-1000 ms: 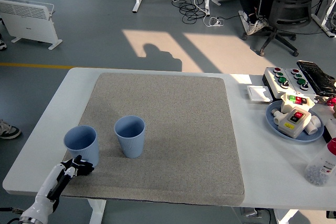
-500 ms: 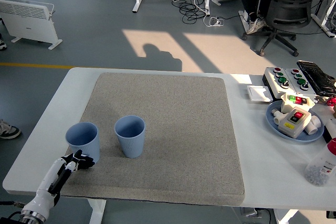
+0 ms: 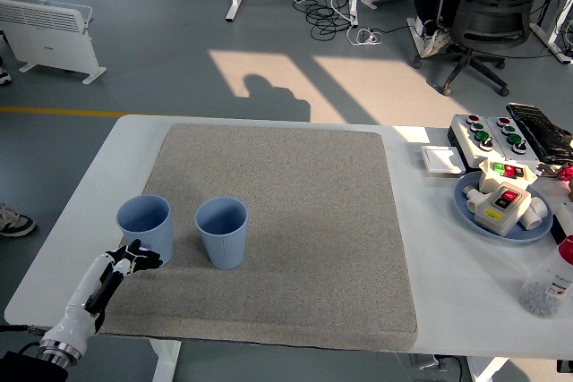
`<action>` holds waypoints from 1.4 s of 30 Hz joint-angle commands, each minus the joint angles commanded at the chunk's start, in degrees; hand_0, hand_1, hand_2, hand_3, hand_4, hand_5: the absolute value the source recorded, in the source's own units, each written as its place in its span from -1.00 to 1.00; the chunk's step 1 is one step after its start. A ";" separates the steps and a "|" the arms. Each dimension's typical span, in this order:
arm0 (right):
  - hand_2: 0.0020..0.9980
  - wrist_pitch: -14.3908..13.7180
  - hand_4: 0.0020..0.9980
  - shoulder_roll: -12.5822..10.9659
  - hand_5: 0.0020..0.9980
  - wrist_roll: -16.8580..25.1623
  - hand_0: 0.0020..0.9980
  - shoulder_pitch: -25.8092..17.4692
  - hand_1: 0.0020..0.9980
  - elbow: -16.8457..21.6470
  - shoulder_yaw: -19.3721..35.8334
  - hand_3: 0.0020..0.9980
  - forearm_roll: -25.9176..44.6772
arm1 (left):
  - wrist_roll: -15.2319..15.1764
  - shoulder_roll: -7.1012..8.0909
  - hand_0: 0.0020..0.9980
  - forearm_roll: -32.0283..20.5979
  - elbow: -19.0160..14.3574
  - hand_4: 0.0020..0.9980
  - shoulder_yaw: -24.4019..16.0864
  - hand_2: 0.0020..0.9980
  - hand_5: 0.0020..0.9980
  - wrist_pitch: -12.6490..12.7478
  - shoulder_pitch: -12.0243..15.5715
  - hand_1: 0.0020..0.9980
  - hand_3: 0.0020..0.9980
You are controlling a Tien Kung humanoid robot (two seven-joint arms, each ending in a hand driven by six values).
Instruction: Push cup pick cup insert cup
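Two light blue cups stand upright on the grey mat (image 3: 295, 221). The left cup (image 3: 146, 228) sits near the mat's left edge; the second cup (image 3: 222, 233) stands a short way to its right, apart from it. My left hand (image 3: 134, 259) reaches in from the lower left, fingers curled, its fingertips against the lower near side of the left cup. It holds nothing. My right arm does not show.
At the right of the table are a blue plate (image 3: 535, 233) with a switch box, a button box (image 3: 488, 134), a small white tray (image 3: 441, 159) and a clear bottle (image 3: 549, 284). An office chair (image 3: 488, 15) stands on the floor beyond.
My left hand has pushed forward and a little right, and the left cup has slid up the mat and slightly toward the second cup. The second cup has not moved.
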 joint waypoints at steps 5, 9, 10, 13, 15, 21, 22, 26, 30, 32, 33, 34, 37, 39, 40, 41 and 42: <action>0.27 -0.03 -0.75 -0.03 -0.27 0.08 0.46 0.24 0.33 -0.02 -0.18 0.15 0.33 | -0.27 0.77 0.48 -1.27 0.86 0.28 1.40 0.09 1.00 -0.20 -1.32 0.22 0.03; 0.27 -0.06 -0.75 -0.05 -0.27 0.14 0.46 0.39 0.33 -0.03 -0.29 0.15 0.54 | -0.71 0.76 0.48 -2.53 1.79 0.27 2.33 0.09 1.00 -0.12 -2.30 0.22 0.03; 0.27 -0.07 -0.75 -0.05 -0.27 0.15 0.46 0.44 0.33 -0.04 -0.31 0.15 0.59 | -0.85 0.71 0.48 -2.89 2.11 0.27 2.60 0.09 1.00 -0.05 -2.68 0.22 0.03; 0.27 -0.07 -0.75 -0.07 -0.27 0.19 0.46 0.59 0.33 -0.04 -0.40 0.15 0.70 | -1.06 0.46 0.48 -3.62 2.80 0.27 3.04 0.09 1.00 0.09 -3.60 0.22 0.03; 0.27 -0.08 -0.75 -0.09 -0.28 0.24 0.46 0.70 0.33 -0.04 -0.49 0.15 0.81 | -1.21 0.24 0.48 -4.12 3.04 0.28 3.37 0.08 1.00 0.14 -4.47 0.22 0.03; 0.27 0.00 -0.75 -0.13 -0.28 0.21 0.46 0.82 0.33 -0.04 -0.34 0.15 0.46 | -1.41 -0.15 0.48 -5.35 3.84 0.28 4.19 0.08 1.00 0.10 -6.27 0.21 0.03; 0.27 0.00 -0.75 -0.13 -0.28 0.21 0.46 0.83 0.33 -0.04 -0.34 0.15 0.46 | -1.40 -0.20 0.48 -5.50 3.95 0.28 4.25 0.08 1.00 0.07 -6.39 0.21 0.03; 0.27 -0.04 -0.75 -0.18 -0.28 0.27 0.46 0.87 0.33 -0.04 -0.49 0.15 0.72 | -1.57 -0.37 0.48 -6.74 4.97 0.28 4.92 0.08 1.00 -0.16 -7.13 0.21 0.03; 0.27 -0.04 -0.75 -0.21 -0.28 0.31 0.46 0.98 0.33 -0.03 -0.60 0.15 0.90 | -1.93 -0.59 0.48 -7.97 6.34 0.28 5.60 0.08 1.00 -0.11 -8.12 0.21 0.03; 0.27 -0.04 -0.75 -0.22 -0.27 0.34 0.46 1.03 0.33 -0.04 -0.61 0.14 0.91 | -2.18 -0.65 0.52 -8.66 6.96 0.28 6.04 0.08 1.00 0.01 -8.73 0.22 0.03; 0.27 -0.03 -0.75 -0.23 -0.27 0.36 0.46 1.05 0.33 -0.04 -0.61 0.14 0.90 | -2.27 -0.66 0.52 -8.92 7.23 0.28 6.23 0.08 1.00 0.04 -9.00 0.22 0.03; 0.27 -0.01 -0.75 -0.26 -0.27 0.40 0.46 1.09 0.33 -0.04 -0.64 0.14 0.87 | -2.43 -0.68 0.52 -9.45 7.77 0.28 6.63 0.08 1.00 0.08 -9.61 0.22 0.03; 0.27 0.00 -0.75 -0.31 -0.27 0.45 0.46 1.14 0.33 -0.05 -0.61 0.14 0.83 | -2.76 -0.69 0.52 -10.38 8.70 0.28 7.31 0.08 1.00 0.13 -10.64 0.22 0.03; 0.27 0.03 -0.75 -0.35 -0.27 0.45 0.46 1.12 0.33 -0.04 -0.63 0.14 0.88 | -3.00 -0.73 0.52 -10.94 9.32 0.27 7.66 0.08 1.00 0.20 -11.18 0.22 0.02; 0.27 0.04 -0.75 -0.38 -0.27 0.46 0.46 1.13 0.33 -0.05 -0.62 0.14 0.91 | -3.12 -0.76 0.52 -11.19 9.66 0.27 7.82 0.08 1.00 0.26 -11.45 0.22 0.02; 0.27 0.05 -0.75 -0.38 -0.27 0.46 0.46 1.13 0.33 -0.05 -0.62 0.14 0.91 | -3.19 -0.78 0.52 -11.31 9.84 0.27 7.90 0.08 1.00 0.29 -11.59 0.22 0.02; 0.27 0.05 -0.75 -0.39 -0.27 0.47 0.46 1.13 0.33 -0.05 -0.62 0.14 0.91 | -3.21 -0.79 0.52 -11.34 9.88 0.27 7.92 0.08 1.00 0.30 -11.62 0.22 0.02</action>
